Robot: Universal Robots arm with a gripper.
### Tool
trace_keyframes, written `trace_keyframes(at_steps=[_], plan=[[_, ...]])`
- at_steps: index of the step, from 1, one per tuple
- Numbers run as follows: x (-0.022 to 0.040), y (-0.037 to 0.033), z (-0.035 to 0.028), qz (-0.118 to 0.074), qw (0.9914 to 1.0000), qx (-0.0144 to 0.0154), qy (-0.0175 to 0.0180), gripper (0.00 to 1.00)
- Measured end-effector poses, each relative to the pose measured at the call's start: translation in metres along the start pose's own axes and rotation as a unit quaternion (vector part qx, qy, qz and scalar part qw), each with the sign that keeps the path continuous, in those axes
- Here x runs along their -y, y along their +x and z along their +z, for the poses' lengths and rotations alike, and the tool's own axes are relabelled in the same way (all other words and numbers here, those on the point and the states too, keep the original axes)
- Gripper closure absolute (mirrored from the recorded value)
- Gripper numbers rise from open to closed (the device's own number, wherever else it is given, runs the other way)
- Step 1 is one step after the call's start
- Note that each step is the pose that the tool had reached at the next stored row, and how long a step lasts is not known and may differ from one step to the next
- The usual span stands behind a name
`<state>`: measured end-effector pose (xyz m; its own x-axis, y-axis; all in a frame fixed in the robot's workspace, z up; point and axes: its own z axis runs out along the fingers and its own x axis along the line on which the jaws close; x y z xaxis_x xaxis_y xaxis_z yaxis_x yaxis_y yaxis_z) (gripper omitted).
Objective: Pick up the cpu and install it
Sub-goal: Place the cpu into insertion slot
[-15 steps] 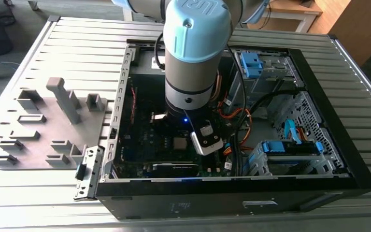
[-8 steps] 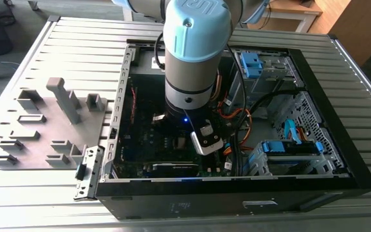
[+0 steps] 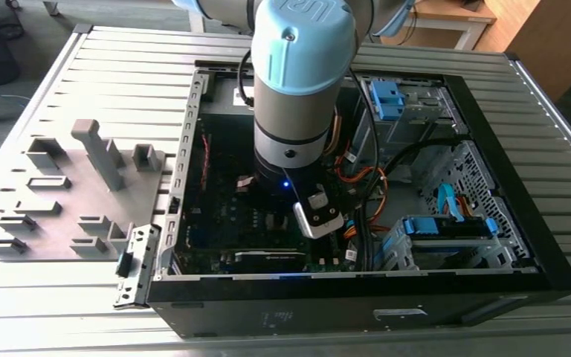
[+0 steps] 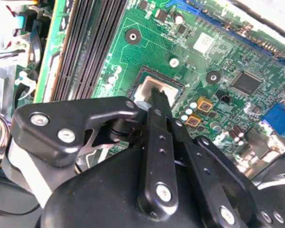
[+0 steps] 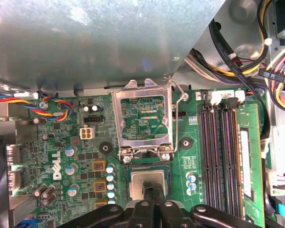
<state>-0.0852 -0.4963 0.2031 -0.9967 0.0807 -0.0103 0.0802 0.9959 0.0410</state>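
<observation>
Cpu lies flat in the open socket, grey face up. It is square, so there is no long axis to align. Load frame is swung back on its hinge, just beside the socket and clear of the chip.

Gripper is directly over the cpu's face. Jaws are drawn together with nothing held between them. Tips are touching the face or just above it — cannot tell which.

Exterior view: arm stands near vertical, wrist down inside the computer case, above the motherboard.
</observation>
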Motion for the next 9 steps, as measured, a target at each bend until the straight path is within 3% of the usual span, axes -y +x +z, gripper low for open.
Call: trace_keyframes(at_steps=[9], plan=[[0.0006, 0.0047, 0.0051, 0.000, 1.00000, 0.0001, 0.0018, 0.89]])
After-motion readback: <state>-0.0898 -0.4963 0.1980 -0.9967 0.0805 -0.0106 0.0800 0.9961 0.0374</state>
